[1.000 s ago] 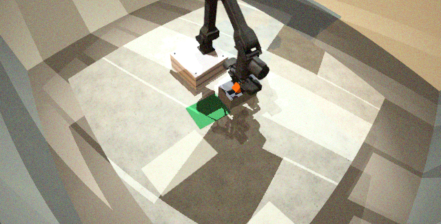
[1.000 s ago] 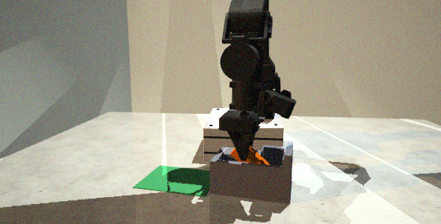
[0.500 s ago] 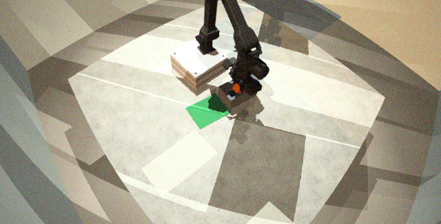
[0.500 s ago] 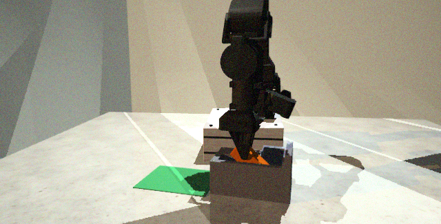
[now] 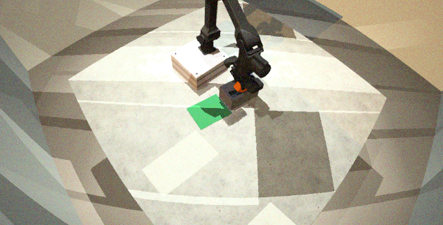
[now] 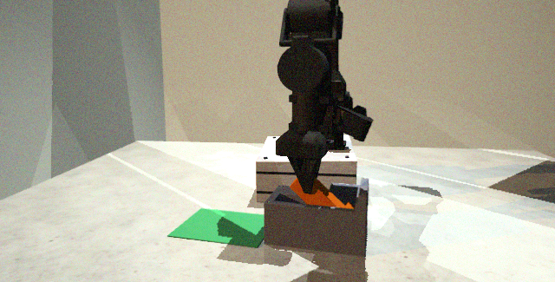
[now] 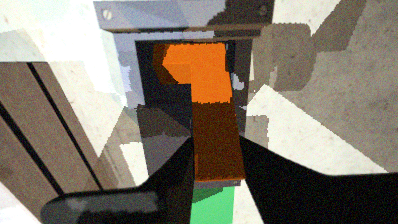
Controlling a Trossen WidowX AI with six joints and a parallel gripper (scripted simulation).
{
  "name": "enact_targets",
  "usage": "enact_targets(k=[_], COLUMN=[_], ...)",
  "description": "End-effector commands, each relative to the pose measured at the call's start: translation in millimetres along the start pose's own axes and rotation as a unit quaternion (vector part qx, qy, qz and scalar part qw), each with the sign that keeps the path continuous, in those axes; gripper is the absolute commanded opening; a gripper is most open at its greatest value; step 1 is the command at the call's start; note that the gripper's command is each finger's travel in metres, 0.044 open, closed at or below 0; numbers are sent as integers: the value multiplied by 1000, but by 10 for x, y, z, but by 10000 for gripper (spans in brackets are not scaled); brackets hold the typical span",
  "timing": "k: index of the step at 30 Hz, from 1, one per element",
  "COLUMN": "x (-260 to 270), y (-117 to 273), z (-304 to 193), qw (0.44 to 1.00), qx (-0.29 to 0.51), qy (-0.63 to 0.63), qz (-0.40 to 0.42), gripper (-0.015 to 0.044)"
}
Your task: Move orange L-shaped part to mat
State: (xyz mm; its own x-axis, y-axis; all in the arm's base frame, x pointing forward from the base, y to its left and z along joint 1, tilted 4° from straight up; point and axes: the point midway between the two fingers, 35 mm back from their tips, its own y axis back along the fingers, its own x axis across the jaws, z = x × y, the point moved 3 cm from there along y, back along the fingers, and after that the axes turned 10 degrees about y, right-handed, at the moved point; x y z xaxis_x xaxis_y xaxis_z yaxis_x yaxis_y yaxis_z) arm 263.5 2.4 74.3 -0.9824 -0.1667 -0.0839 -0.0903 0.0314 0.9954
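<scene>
The black arm [image 5: 239,24] reaches down from its wooden block [image 5: 199,66] and points its gripper [image 6: 307,182] straight into the grey tray [image 6: 314,227]. The fingers are clamped on the raised end of the orange part [image 6: 318,196], one on each side of the narrow bar. From the side, that bar slopes: its high end sits up between the fingers at the rim of the tray, and the rest runs down to the right into the pocket, so the part is tilted and not lying flat.

Looking along the gripper [image 7: 217,165], the orange part [image 7: 210,100] stretches away from the fingers, which press against its two long edges. The near stretch of the bar is in shadow and looks brown; the far stretch, where the foot of the L juts to one side, is brightly lit and lies low in the tray [image 7: 150,15] near its far wall. The dark pocket shows on both sides of the bar.

The green mat [image 5: 208,111] lies flat on the floor just beside the tray [image 5: 239,101], to its left when seen from the side, partly covered by the tray's shadow. A strip of the green mat [image 7: 215,205] also shows under the gripped end, between the fingers. From overhead only a small patch of the orange part [image 5: 239,86] is visible below the wrist.
</scene>
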Motion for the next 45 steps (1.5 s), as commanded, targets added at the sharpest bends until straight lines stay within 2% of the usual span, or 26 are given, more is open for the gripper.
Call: enact_targets(k=[1,45], x=[-5,-2], y=[80,726], z=[3,2], qw=[1000,1000], qx=[-1,-2], qy=[1,1], qz=[-1,-1], gripper=[0,0])
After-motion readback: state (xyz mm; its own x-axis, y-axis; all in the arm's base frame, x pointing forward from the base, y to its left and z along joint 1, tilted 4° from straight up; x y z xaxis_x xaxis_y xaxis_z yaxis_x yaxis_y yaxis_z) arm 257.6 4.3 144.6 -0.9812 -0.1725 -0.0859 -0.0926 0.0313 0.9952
